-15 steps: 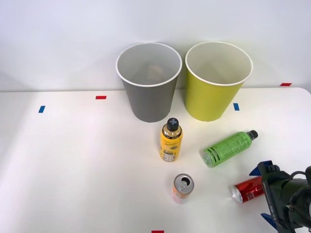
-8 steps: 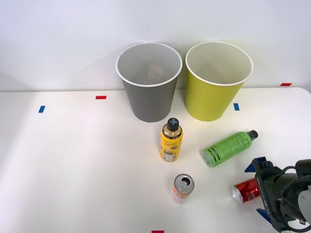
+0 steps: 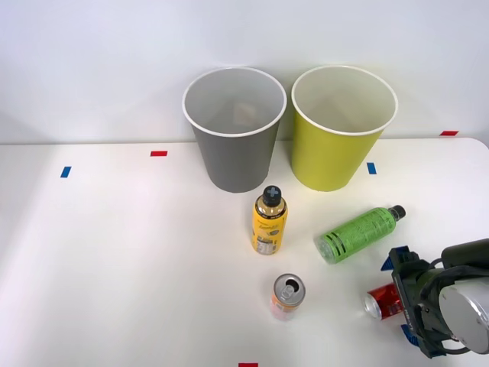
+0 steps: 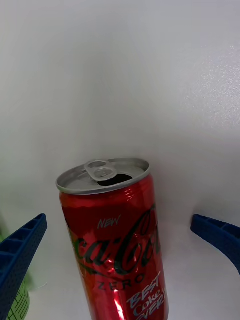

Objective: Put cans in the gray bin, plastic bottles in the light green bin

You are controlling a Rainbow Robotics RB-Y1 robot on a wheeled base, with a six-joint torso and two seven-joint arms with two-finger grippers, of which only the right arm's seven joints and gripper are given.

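White tabletop is holding everything. I am keeping my claw wide apart around the lying red can. It is round, so it might roll away.

The red can carries white and black lettering along its side: "NEW" near the silver top, then the Coca-Cola script, "ZERO" beneath it, and "BEST Coke EVER" toward the base, the last word partly cut off. The yellow-labelled bottle bears print too small to read.
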